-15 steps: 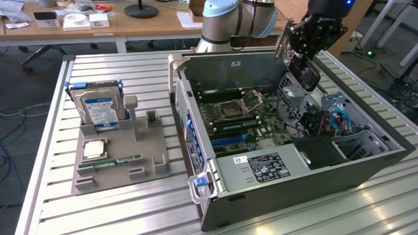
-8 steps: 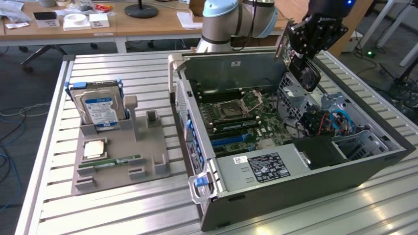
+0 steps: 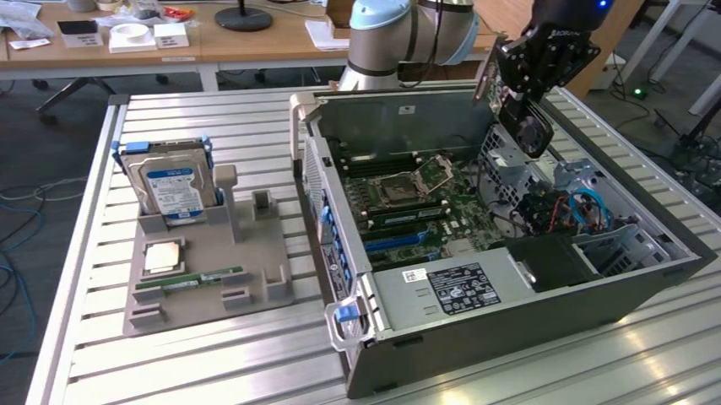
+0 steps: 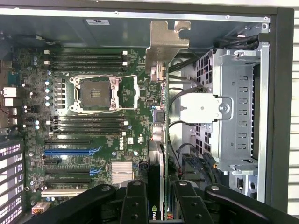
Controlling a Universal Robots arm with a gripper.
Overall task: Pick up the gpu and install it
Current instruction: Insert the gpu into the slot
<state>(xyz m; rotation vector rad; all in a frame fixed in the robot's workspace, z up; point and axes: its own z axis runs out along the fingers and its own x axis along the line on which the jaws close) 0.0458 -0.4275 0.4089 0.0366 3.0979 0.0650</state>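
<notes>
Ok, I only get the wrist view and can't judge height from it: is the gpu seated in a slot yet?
Observer: No. The gpu hangs from the gripper, with its bracket end above the case's far wall.
Operator: How is it oriented?
Observer: It stands on end, tilted a little, with its broad face toward the exterior camera.
Operator: What's beside the case?
Observer: A hard drive stands upright in a grey fixture, on the exterior view's left of the case.
</notes>
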